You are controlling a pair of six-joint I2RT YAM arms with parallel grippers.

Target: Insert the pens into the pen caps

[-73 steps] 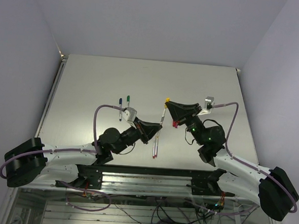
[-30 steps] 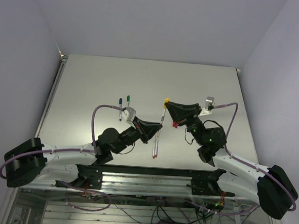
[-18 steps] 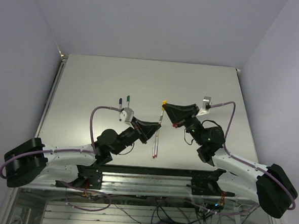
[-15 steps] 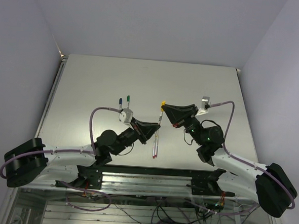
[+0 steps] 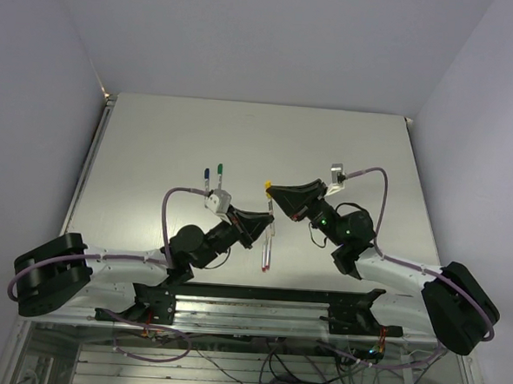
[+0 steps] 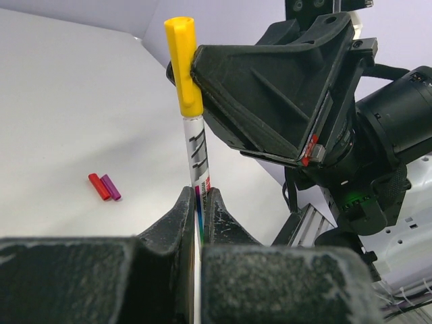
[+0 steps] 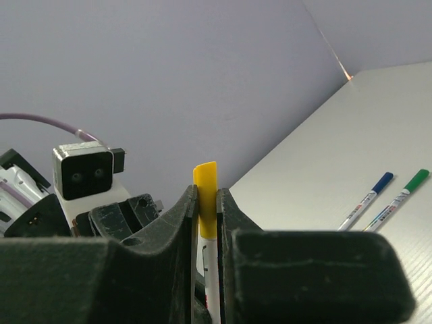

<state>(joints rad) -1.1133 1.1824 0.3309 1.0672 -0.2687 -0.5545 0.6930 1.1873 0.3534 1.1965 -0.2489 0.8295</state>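
We saw our left gripper (image 6: 199,202) clamped on the lower barrel of a whitish pen (image 6: 196,152), which stood nearly upright. A yellow cap (image 6: 183,64) sat on its top end, and the black right gripper (image 6: 202,74) was closed on that cap. On the white table (image 6: 61,101) behind, a red cap (image 6: 98,187) and a magenta cap (image 6: 111,188) lay touching, side by side.
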